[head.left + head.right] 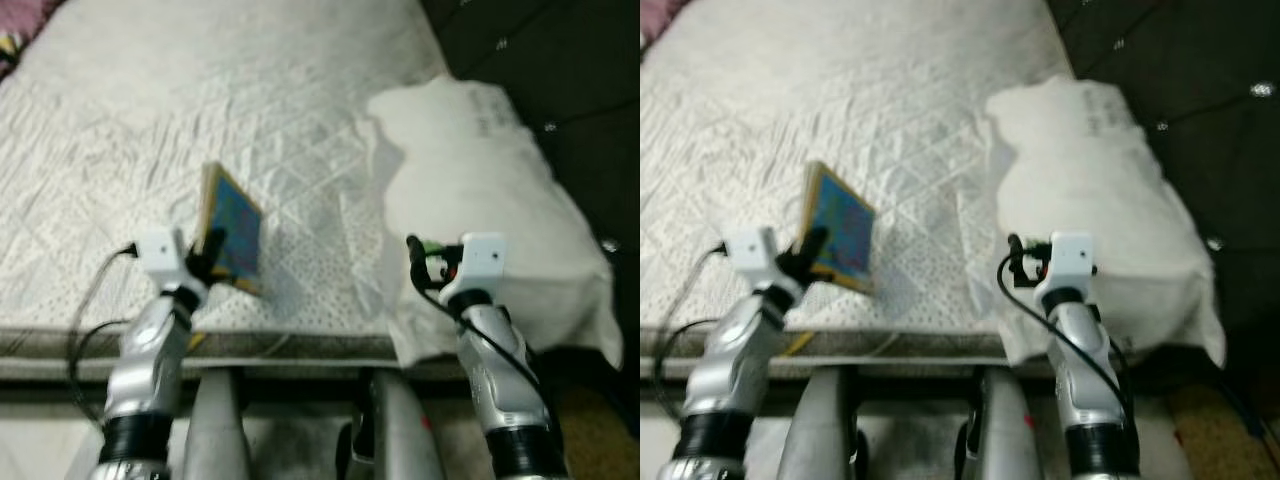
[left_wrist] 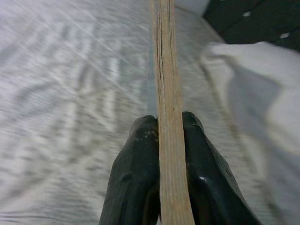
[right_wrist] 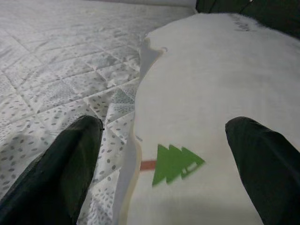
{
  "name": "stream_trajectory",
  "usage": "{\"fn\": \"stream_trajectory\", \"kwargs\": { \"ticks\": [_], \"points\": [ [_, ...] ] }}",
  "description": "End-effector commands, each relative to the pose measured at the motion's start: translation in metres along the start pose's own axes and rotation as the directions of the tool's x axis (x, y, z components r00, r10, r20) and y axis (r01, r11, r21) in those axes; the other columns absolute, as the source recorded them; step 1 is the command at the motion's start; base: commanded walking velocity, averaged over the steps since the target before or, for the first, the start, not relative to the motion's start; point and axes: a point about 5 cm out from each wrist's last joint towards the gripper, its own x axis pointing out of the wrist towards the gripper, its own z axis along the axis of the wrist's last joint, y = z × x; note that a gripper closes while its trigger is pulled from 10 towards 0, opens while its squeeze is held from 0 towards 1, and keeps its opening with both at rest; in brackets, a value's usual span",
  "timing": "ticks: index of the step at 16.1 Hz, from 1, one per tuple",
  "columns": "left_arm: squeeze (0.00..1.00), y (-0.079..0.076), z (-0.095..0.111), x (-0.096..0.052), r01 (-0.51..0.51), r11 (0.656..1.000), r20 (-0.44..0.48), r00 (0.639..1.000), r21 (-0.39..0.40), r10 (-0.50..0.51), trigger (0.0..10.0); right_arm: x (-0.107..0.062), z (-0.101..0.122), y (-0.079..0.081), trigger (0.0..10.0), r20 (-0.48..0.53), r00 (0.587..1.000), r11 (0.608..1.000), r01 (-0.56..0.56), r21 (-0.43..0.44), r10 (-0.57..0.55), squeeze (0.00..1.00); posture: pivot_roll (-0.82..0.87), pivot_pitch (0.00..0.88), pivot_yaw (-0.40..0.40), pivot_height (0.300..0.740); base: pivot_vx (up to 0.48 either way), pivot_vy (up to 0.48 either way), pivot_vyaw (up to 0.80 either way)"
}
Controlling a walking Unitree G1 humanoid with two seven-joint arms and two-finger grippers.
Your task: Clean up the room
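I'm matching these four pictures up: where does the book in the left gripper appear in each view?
Left eye view: book left of centre, tilted above the quilted bedspread.
Right eye view: same, farther left.
Left wrist view: its edge runs up the middle, clamped by the left gripper.
Right wrist view: no book to point to here.
Shared landmark: white pillow.

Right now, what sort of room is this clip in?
Most likely a bedroom: a bed with a white quilted bedspread, a white pillow at its right side. The left gripper holds a book above it; the right gripper is open over the pillow.
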Motion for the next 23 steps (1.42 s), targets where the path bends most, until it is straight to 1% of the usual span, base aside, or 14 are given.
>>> {"fn": "stream_trajectory", "kwargs": {
  "ticks": [1, 3, 4, 5, 6, 7, 10, 12, 13, 14, 15, 17, 20, 23],
  "points": [
    [0.0, -0.004, 0.0, 0.01, 0.023, 0.995, -0.025, 0.999, -0.098, -0.026, 10.0, 0.0, 0.002, -0.001, 10.0, 0.002, 1.0, 1.0, -0.001, -0.003, 0.001, 0.0, 0.02, 0.126, -0.066, 0.592, 0.0, 0.0, 0.0],
    [0.0, -0.009, 0.001, 0.02, 0.044, 0.983, -0.006, 0.999, -0.179, -0.046, 10.0, -0.001, 0.004, -0.002, 10.0, 0.009, 1.0, 1.0, -0.004, -0.012, 0.004, 0.0, -0.01, 0.127, -0.067, 0.573, 0.0, 0.0, 0.0],
    [0.0, -0.012, 0.001, 0.027, 0.036, 0.971, -0.009, 0.999, -0.236, -0.039, 10.0, -0.003, 0.007, -0.006, 10.0, 0.019, 1.0, 1.0, 0.002, -0.023, -0.001, 0.0, -0.03, 0.128, -0.066, 0.563, 0.0, 0.0, 0.0],
    [0.0, -0.017, 0.001, 0.036, 0.026, 0.953, 0.002, 1.0, -0.302, -0.026, 10.0, -0.01, 0.01, -0.016, 10.0, 0.026, 1.0, 0.998, 0.016, -0.057, -0.015, 0.0, -0.05, 0.13, -0.068, 0.559, 0.0, 0.0, 0.0],
    [0.0, -0.02, 0.001, 0.04, 0.03, 0.94, 0.01, 1.0, -0.339, -0.029, 10.0, -0.013, 0.011, -0.019, 10.0, 0.027, 0.999, 0.998, 0.02, -0.064, -0.019, 0.0, -0.06, 0.13, -0.069, 0.559, 0.0, 0.0, 0.0],
    [0.0, -0.026, -0.003, 0.047, 0.029, 0.907, -0.003, 0.999, -0.421, -0.033, 10.0, -0.019, 0.012, -0.028, 10.0, 0.023, 0.999, 0.996, 0.031, -0.081, -0.03, 0.0, -0.09, 0.135, -0.079, 0.559, 0.0, 0.0, 0.0],
    [0.0, -0.035, -0.016, 0.052, -0.015, 0.875, -0.047, 0.999, -0.484, -0.009, 10.0, -0.024, 0.015, -0.031, 10.0, 0.023, 0.999, 0.995, 0.025, -0.096, -0.023, 0.0, -0.1, 0.137, -0.087, 0.559, 0.0, 0.0, 0.0],
    [0.0, -0.041, -0.031, 0.054, -0.046, 0.835, -0.104, 0.995, -0.548, -0.013, 10.0, -0.024, 0.023, -0.023, 10.0, 0.047, 0.999, 0.994, -0.022, -0.106, 0.027, 0.0, -0.11, 0.136, -0.089, 0.559, 0.0, 0.0, 0.0],
    [0.0, -0.048, -0.035, 0.056, -0.037, 0.825, -0.123, 0.992, -0.565, -0.039, 10.0, -0.026, 0.031, -0.014, 10.0, 0.065, 0.994, 0.99, -0.085, -0.115, 0.093, 0.0, -0.12, 0.138, -0.091, 0.559, 0.0, 0.0, 0.0],
    [0.0, -0.05, -0.036, 0.057, -0.039, 0.819, -0.129, 0.991, -0.572, -0.043, 10.0, -0.027, 0.033, -0.01, 10.0, 0.067, 0.99, 0.986, -0.113, -0.119, 0.122, 0.0, -0.12, 0.138, -0.091, 0.559, 0.0, 0.0, 0.0],
    [0.0, -0.055, -0.038, 0.06, -0.031, 0.82, -0.139, 0.989, -0.572, -0.059, 10.0, -0.033, 0.034, -0.001, 10.0, 0.061, 0.981, 0.977, -0.176, -0.123, 0.185, 0.0, -0.13, 0.14, -0.088, 0.559, 0.0, 0.0, 0.0],
    [0.0, -0.057, -0.039, 0.062, -0.032, 0.828, -0.146, 0.987, -0.56, -0.061, 10.0, -0.039, 0.033, 0.004, 10.0, 0.053, 0.976, 0.972, -0.205, -0.112, 0.211, 0.0, -0.14, 0.142, -0.085, 0.559, 0.0, 0.0, 0.0],
    [0.0, -0.057, -0.041, 0.063, -0.044, 0.828, -0.161, 0.985, -0.559, -0.057, 10.0, -0.043, 0.033, 0.005, 10.0, 0.047, 0.976, 0.972, -0.206, -0.114, 0.212, 0.0, -0.15, 0.144, -0.076, 0.559, 0.0, 0.0, 0.0],
    [0.0, -0.056, -0.051, 0.06, -0.053, 0.85, -0.205, 0.977, -0.525, -0.066, 10.0, -0.043, 0.034, 0.004, 10.0, 0.047, 0.977, 0.972, -0.203, -0.121, 0.21, 0.0, -0.15, 0.146, -0.073, 0.559, 0.0, 0.0, 0.0]
  ]
}}
